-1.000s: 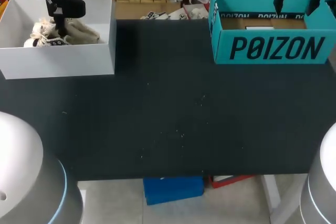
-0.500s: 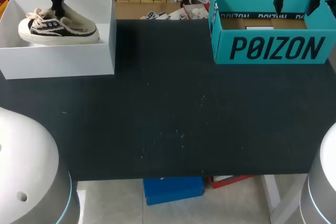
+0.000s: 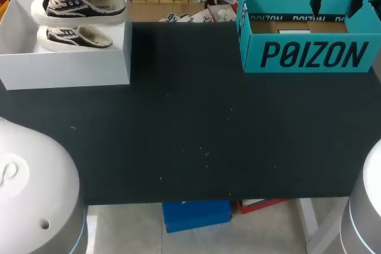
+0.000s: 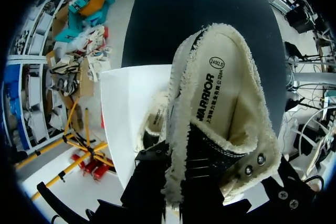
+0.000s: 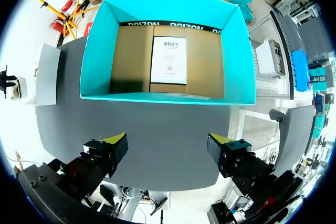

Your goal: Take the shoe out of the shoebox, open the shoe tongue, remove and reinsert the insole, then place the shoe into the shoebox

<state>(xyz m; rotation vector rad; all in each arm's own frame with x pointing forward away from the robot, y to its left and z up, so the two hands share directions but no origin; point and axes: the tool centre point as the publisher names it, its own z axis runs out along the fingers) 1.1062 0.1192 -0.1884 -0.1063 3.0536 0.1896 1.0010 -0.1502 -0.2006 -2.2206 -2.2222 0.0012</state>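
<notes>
The shoe (image 3: 77,5) is dark cloth with a rough, frayed cream edge. The white box (image 3: 65,71) looks like smooth matt card; the teal box (image 3: 297,57) is card, bare brown inside. The table (image 3: 196,135) is matt black.

We find one piece of furniture here: a broad, matte black rectangular table (image 3: 190,135), its top running from one side of the head view to the other. The surface is flat and plain, peppered near the middle with a loose scatter of tiny pale specks (image 3: 205,153). Its near edge is straight and thin. Under that edge, toward our right, a white metal leg (image 3: 303,212) slants down. Light falls softly and evenly from above, and a darker patch of shadow (image 3: 143,49) lies on the top at the far left. In the right wrist view the same top takes a soft grey sheen (image 5: 157,135).
</notes>
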